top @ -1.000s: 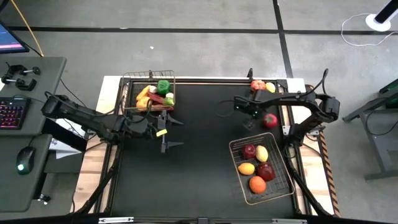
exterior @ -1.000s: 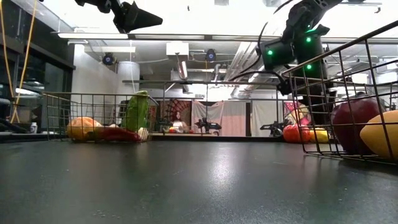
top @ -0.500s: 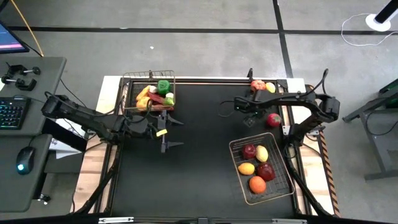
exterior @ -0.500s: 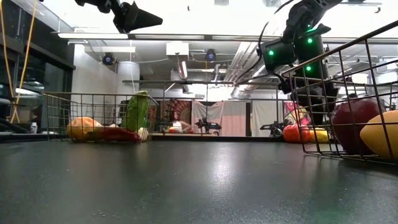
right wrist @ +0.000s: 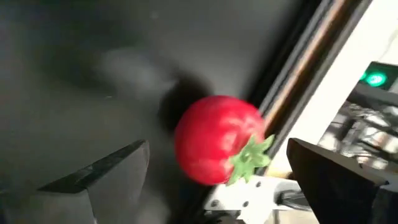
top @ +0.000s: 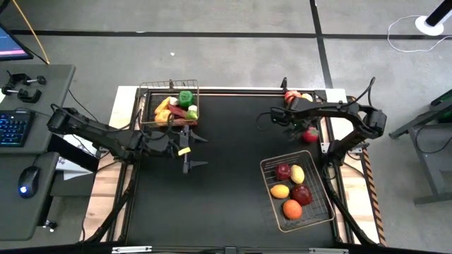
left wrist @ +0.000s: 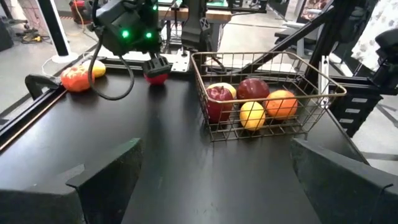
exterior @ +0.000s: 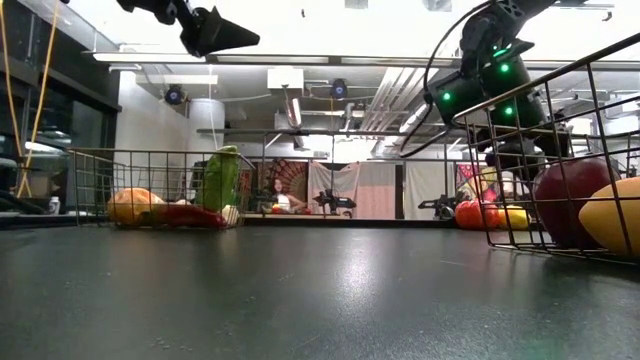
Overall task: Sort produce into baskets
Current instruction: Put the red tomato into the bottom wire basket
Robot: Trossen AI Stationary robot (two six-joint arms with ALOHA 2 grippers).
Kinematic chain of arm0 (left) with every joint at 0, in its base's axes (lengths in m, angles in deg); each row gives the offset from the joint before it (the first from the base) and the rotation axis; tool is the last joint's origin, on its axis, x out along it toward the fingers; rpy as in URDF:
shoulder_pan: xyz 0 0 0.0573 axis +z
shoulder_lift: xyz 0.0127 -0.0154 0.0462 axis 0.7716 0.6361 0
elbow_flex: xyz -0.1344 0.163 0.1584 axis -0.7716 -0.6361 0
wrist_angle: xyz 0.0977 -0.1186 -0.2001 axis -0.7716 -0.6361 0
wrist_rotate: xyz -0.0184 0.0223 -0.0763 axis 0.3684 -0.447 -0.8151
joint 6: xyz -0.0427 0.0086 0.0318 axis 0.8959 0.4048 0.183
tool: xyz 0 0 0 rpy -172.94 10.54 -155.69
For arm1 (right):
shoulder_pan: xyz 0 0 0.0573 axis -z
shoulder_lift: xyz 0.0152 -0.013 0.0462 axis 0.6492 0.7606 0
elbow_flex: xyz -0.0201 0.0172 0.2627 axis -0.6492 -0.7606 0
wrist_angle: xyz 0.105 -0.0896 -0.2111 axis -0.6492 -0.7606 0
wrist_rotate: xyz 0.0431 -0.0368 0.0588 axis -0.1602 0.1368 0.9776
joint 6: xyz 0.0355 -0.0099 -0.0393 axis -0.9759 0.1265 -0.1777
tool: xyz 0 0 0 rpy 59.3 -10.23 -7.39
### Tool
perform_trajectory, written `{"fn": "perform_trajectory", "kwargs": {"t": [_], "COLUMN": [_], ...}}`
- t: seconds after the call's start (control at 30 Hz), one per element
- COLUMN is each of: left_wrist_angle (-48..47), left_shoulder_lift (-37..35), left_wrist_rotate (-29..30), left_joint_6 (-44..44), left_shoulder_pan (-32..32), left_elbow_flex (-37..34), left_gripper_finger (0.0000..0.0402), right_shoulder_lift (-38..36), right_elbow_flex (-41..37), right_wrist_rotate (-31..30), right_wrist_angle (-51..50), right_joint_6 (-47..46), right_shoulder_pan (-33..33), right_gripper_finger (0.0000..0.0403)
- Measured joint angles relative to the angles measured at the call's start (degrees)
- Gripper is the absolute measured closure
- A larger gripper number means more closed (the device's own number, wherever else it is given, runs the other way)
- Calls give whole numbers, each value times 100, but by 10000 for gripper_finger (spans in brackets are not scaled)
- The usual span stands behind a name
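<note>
Right arm reaches in from the tabletop's (top: 219,176) right edge, forearm running leftward, wrist bent so the right pincer (top: 305,125) sits over the red tomato (right wrist: 214,148). Fingers apart, nothing held; tomato lies on the mat between and just ahead of the fingertips, hard against the tabletop's edge rail. Its green calyx points sideways toward the rail, so its stem axis lies flat rather than upright.

Beyond the right pincer, at the far right corner, another red piece (left wrist: 76,78) and a yellow one (left wrist: 96,67) sit touching. On the near side of the pincer, the larger basket (top: 323,212) holds apples, lemons and an orange.

Left arm stretches along the left side, left pincer (top: 192,149) spread wide and empty, raised off the mat, just on the near side of the smaller basket (top: 144,106) holding vegetables.
</note>
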State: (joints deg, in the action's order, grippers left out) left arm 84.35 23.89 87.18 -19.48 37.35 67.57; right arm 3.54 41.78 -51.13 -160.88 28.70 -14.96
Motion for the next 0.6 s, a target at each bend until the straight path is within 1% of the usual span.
{"fn": "perform_trajectory", "kwargs": {"t": [0.07, 0.37, 0.5, 0.6], "left_wrist_angle": [-55, -239, -326, -501], "left_shoulder_lift": [0, 0, 0, 0], "left_wrist_rotate": [0, 0, -26, -46], "left_joint_6": [12, 148, 197, 300], "left_shoulder_pan": [0, 0, -4, -4], "left_elbow_flex": [0, 0, 0, 0], "left_gripper_finger": [9, 9, 9, 9], "right_shoulder_lift": [-1, -4, -48, -252], "right_elbow_flex": [0, 0, -106, -484], "right_wrist_rotate": [-149, -156, 178, 372], "right_wrist_angle": [-93, -413, -425, -274], "right_joint_6": [15, -8, 55, 87], "right_shoulder_pan": [15, 218, 278, 258], "right_gripper_finger": [29, 29, 29, 29]}}
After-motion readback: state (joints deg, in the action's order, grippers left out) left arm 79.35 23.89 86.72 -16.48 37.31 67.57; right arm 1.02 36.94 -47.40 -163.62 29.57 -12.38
